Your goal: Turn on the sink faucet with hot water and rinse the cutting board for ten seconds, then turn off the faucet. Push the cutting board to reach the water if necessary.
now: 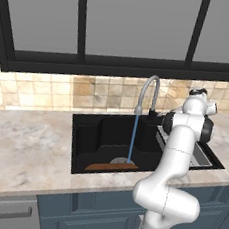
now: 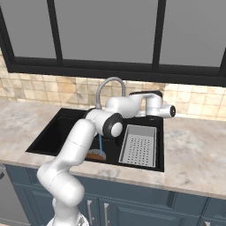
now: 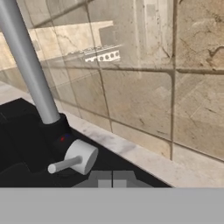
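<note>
The white arm reaches over the black recessed sink (image 1: 91, 134), its closed, empty gripper (image 3: 112, 178) beside the tall grey gooseneck faucet (image 1: 148, 92). At six o'clock in the basin, the thin pale-blue water (image 1: 132, 138) strikes the flat orange-brown cutting board (image 1: 111, 166).

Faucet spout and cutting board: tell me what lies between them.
In the left base view, the water falls straight from the sink faucet spout toward the cutting board on the sink floor; nothing else lies between.

cutting board (image 1: 111, 166) in sink (image 1: 89, 134) under water (image 1: 132, 138), sink faucet (image 1: 148, 92) behind
</note>
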Available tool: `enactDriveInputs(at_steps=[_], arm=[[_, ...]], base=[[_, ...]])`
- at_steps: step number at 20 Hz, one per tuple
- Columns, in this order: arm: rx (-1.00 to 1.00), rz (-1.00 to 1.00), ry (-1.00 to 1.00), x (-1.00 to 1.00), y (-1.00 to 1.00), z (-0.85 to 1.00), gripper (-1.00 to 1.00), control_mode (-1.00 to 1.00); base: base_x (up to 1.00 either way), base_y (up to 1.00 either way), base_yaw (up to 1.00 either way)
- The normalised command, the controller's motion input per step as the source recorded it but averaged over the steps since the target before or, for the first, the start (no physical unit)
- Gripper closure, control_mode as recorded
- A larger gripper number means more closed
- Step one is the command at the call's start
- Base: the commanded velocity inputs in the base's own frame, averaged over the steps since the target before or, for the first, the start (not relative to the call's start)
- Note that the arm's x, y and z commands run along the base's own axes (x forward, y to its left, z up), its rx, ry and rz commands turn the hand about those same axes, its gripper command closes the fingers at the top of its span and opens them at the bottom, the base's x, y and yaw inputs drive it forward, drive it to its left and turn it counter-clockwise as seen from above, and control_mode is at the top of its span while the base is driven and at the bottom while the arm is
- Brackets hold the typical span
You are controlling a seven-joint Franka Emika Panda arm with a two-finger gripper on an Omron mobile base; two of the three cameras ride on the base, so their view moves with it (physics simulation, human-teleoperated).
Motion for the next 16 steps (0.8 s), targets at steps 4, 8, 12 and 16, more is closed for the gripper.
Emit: enactDriveInputs(at_steps=[4,8,12,16], arm=[[0.0,0.0,-0.06,0.0,0.0,0.0,1.0,-1.0],[0.0,0.0,0.0,0.0,0.03,0.0,1.0,-1.0],[0.0,0.0,0.0,0.0,0.08,0.0,1.0,-1.0],[0.0,0.0,0.0,0.0,0.08,0.0,1.0,-1.0]], base=[[0.0,0.0,0.0],[0.0,0.0,0.0],[0.0,0.0,0.0],[0.0,0.0,0.0]])
